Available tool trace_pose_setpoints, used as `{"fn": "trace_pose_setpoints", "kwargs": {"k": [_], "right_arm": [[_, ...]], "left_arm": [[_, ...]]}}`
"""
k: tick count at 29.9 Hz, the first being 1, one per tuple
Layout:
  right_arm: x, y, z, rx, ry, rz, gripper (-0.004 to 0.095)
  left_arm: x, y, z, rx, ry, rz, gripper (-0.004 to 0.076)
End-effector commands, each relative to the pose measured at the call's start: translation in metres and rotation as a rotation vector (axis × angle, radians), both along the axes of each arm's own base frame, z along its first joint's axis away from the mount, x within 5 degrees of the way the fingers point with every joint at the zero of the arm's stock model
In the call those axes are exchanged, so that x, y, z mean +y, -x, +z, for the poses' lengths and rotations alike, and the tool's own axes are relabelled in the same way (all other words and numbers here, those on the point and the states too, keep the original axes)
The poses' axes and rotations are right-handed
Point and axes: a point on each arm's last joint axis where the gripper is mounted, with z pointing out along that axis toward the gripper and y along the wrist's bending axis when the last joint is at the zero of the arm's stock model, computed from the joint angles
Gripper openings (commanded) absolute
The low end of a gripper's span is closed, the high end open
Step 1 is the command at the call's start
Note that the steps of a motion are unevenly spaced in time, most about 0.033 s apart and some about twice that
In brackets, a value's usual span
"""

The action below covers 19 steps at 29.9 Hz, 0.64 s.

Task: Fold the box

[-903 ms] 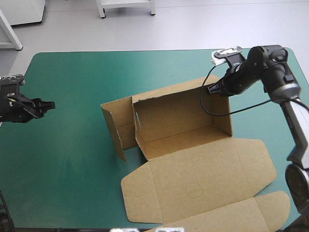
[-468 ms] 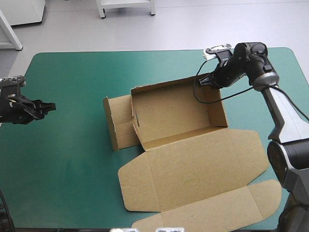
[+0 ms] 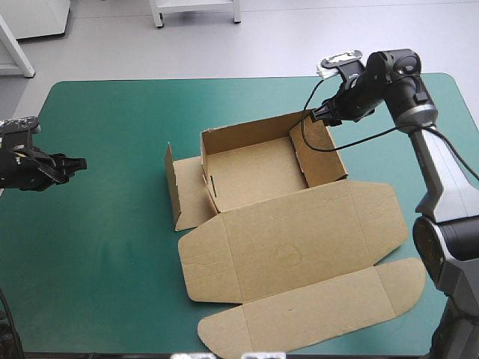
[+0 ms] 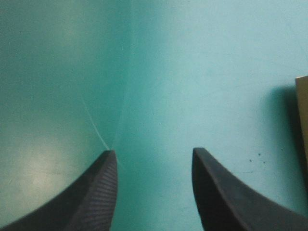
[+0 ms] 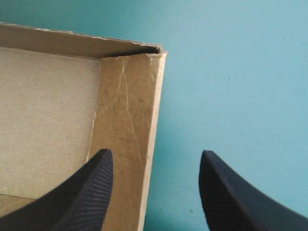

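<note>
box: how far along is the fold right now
Done: the box has back and right walls up. In hand: the open right end effector is at its far right corner. To do: the left side flap splays out and the lid lies flat.

A robotics lab is indicated: a bench with a teal-green cover is set on bare grey floor, and white furniture legs are seen beyond the bench's far edge.

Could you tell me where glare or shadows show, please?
High view: only faint shadows by the box. Left wrist view: pale glare on the cover, a dark shadow beside the box's edge. Right wrist view: shadow in the box's corner seam.
</note>
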Motion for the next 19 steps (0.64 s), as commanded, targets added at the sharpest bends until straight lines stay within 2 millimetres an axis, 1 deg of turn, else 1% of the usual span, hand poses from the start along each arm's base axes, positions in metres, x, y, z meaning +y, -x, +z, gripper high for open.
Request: {"fn": "trace_pose_setpoints", "kwargs": {"k": [1, 4, 6, 8, 11, 14, 15, 18, 19], "right_arm": [[-0.005, 0.037, 0.059, -0.147, -0.044, -0.010, 0.0517], [-0.005, 0.055, 0.068, -0.157, -0.052, -0.009, 0.0517], [-0.003, 0.063, 0.064, -0.134, -0.043, 0.001, 0.0517], [0.000, 0.068, 0.053, -0.104, -0.008, 0.010, 0.0517], [0.004, 0.064, 0.035, -0.095, 0.045, 0.005, 0.0519], [0.007, 0.052, 0.018, -0.123, 0.050, 0.006, 0.0521], [0.008, 0.045, 0.013, -0.129, 0.058, 0.005, 0.0538], [0.011, 0.029, -0.004, -0.125, 0.059, -0.012, 0.0650], [0.013, 0.025, -0.009, -0.120, 0.057, -0.013, 0.0674]], "left_arm": [[-0.001, 0.000, 0.020, -0.110, -0.015, 0.013, 0.0347], [-0.001, 0.000, 0.020, -0.108, -0.014, 0.013, 0.0347], [-0.001, 0.000, 0.020, -0.106, -0.014, 0.012, 0.0347], [-0.001, 0.001, 0.020, -0.104, -0.013, 0.012, 0.0347], [-0.001, 0.001, 0.020, -0.100, -0.011, 0.010, 0.0347], [-0.001, 0.001, 0.020, -0.100, -0.009, 0.010, 0.0347], [-0.001, 0.001, 0.020, -0.100, -0.009, 0.010, 0.0347], [-0.001, 0.001, 0.020, -0.100, -0.009, 0.010, 0.0347], [-0.001, 0.001, 0.020, -0.100, -0.009, 0.010, 0.0347]]}}
